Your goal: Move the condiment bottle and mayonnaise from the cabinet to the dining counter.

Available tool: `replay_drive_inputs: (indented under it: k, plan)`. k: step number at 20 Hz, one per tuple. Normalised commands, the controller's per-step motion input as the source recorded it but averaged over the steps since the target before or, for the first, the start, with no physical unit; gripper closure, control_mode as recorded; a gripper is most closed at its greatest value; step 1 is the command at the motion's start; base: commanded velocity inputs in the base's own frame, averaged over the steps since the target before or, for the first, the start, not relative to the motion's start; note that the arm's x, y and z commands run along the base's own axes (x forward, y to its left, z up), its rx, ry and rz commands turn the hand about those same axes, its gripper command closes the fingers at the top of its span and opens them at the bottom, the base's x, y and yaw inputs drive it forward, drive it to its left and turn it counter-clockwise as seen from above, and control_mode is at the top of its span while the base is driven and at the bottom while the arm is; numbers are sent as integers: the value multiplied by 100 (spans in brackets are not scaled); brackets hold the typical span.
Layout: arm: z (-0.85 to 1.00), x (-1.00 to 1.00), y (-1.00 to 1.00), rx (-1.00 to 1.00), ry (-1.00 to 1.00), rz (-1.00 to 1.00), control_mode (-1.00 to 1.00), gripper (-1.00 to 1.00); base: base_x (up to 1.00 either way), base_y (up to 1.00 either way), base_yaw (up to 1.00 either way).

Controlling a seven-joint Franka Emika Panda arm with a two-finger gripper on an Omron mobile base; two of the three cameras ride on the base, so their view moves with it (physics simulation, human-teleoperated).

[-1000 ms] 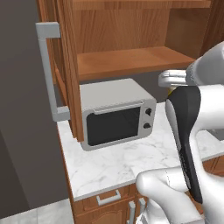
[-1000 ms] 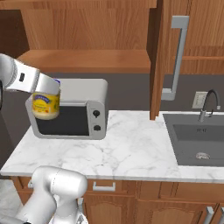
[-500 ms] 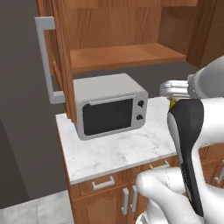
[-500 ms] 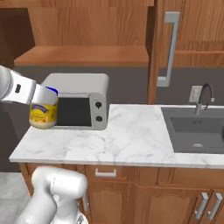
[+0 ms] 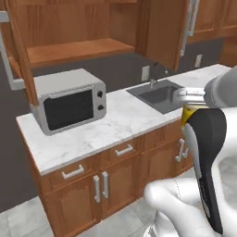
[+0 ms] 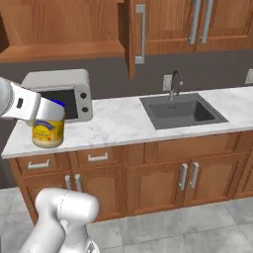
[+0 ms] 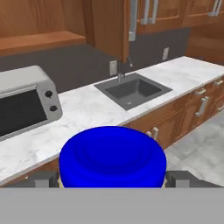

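Observation:
The mayonnaise (image 6: 48, 131), a squat pale yellow jar with a yellow label and blue lid, hangs in the air in front of the worktop. My gripper (image 6: 48, 113) is shut on it from the side. In the hand view its blue lid (image 7: 112, 156) sits between the two fingers (image 7: 43, 179). A sliver of the jar (image 5: 187, 114) shows behind my arm in the left base view. The cabinet (image 6: 59, 48) stands open above the microwave, and its wooden shelf (image 5: 74, 49) looks bare. The condiment bottle and the dining counter are out of view.
A grey microwave (image 6: 62, 94) sits on the narrow marble worktop (image 6: 123, 121). To its right is a dark sink (image 6: 180, 111) with a faucet (image 6: 174, 81). An open cabinet door (image 6: 133, 34) juts out above. Lower wooden doors and drawers (image 6: 163, 178) stand over grey floor tiles.
The whole scene has slid left and drawn back as the base moved, bringing the sink and lower cabinets into view. The mayonnaise stays in my gripper.

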Motion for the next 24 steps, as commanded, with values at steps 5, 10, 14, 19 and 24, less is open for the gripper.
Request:
replay_drive_inputs:
  k: [5, 10, 14, 19, 24]
  plan:
    - [0, 0, 0, 0, 0, 0, 100, 100, -20, 0, -85]
    - [0, 0, 0, 0, 0, 0, 100, 100, -12, 0, -90]
    - [0, 0, 0, 0, 0, 0, 100, 100, -13, -4, -88]
    - [0, 0, 0, 0, 0, 0, 100, 100, -16, -11, -86]
    - [0, 0, 0, 0, 0, 0, 100, 100, -18, -12, -85]
